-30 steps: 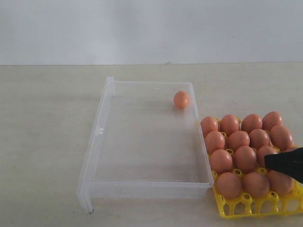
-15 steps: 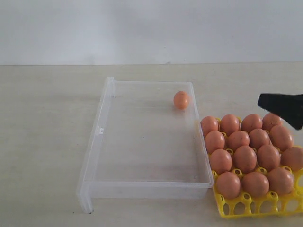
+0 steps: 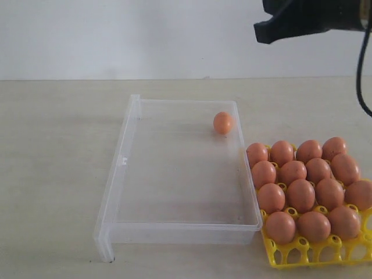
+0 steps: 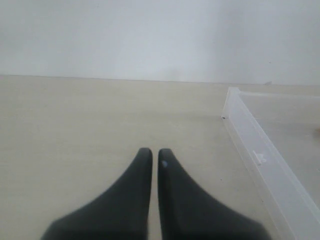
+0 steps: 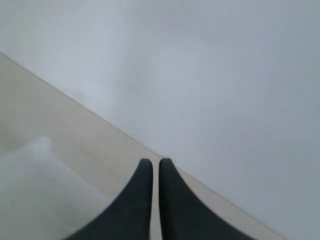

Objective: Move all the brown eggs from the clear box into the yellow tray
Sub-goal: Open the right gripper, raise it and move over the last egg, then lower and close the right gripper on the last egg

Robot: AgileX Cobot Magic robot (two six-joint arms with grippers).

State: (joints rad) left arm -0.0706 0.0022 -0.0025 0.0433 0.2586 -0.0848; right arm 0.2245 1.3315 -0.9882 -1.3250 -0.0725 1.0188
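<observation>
One egg (image 3: 222, 122) lay in the box's (image 3: 119, 168) upper right corner; other eggs (image 3: 301, 195) filled the tray (image 3: 299, 254), lower right. The right gripper (image 3: 260, 30), top right, and left gripper (image 4: 154, 151) were clenched, empty.

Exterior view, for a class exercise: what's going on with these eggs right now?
Brown eggs are being moved from the clear box into the yellow tray. The tray holds most of them, and one egg is left in the box, near its far right corner. The right gripper is shut, empty and raised above the table. The left gripper is shut over bare table beside the box.
</observation>
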